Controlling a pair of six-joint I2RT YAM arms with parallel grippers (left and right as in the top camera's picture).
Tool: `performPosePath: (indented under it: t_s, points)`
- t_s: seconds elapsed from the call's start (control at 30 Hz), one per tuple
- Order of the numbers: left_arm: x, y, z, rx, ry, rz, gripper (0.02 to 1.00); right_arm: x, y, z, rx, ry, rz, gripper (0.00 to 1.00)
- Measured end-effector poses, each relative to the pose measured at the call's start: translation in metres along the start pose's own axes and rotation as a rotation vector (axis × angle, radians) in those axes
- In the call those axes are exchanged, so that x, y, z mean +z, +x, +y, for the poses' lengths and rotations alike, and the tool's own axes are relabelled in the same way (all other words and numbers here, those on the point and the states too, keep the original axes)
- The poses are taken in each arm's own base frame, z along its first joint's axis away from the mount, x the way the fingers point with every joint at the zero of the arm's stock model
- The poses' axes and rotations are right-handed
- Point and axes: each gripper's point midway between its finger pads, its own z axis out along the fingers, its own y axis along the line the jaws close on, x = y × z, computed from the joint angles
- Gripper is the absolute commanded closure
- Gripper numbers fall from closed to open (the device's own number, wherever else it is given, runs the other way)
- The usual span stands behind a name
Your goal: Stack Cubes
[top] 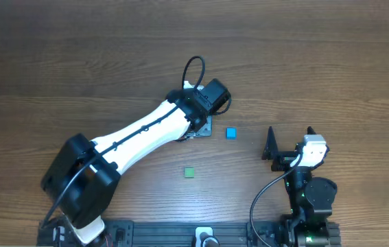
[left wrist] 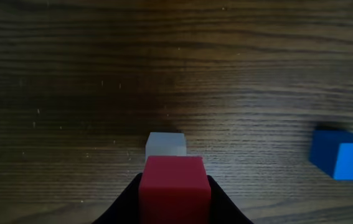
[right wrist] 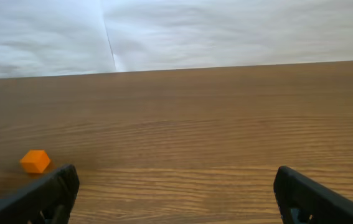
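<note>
Brown wood-grain tabletop [top: 77, 55] runs under everything, and we work near its middle. Our left gripper [left wrist: 175, 202] is clamped on the red cube [left wrist: 175, 186], one finger on each side face, which leaves the cube's underside free to land flat. Just past it a white cube [left wrist: 165, 145] sits on the wood, its near edge hidden behind the red one. We judge that the red cube is held there to be lined up over the white one as the base of the stack, though we cannot tell how high it hangs above the table.

Our right gripper [right wrist: 176, 193] rests close to its own base with the fingers spread wide and nothing between them, well out of the left arm's way.

A blue cube [left wrist: 343, 155] lies off to one side of the white one, near but apart. A green cube [top: 189, 172] lies nearer the arm bases, and an orange cube [right wrist: 35, 161] sits alone farther off. None of them blocks the placing, in our view.
</note>
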Motion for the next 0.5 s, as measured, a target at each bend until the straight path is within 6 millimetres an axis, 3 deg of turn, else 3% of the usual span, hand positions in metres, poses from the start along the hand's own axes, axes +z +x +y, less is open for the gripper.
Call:
performPosePath:
  t_s: [0.5]
  points:
    - [0.0087,0.0082,0.0057,-0.014,-0.037,0.038,0.893,0.0000,0.0000,0.0000,0.000,0.000,0.000,0.009]
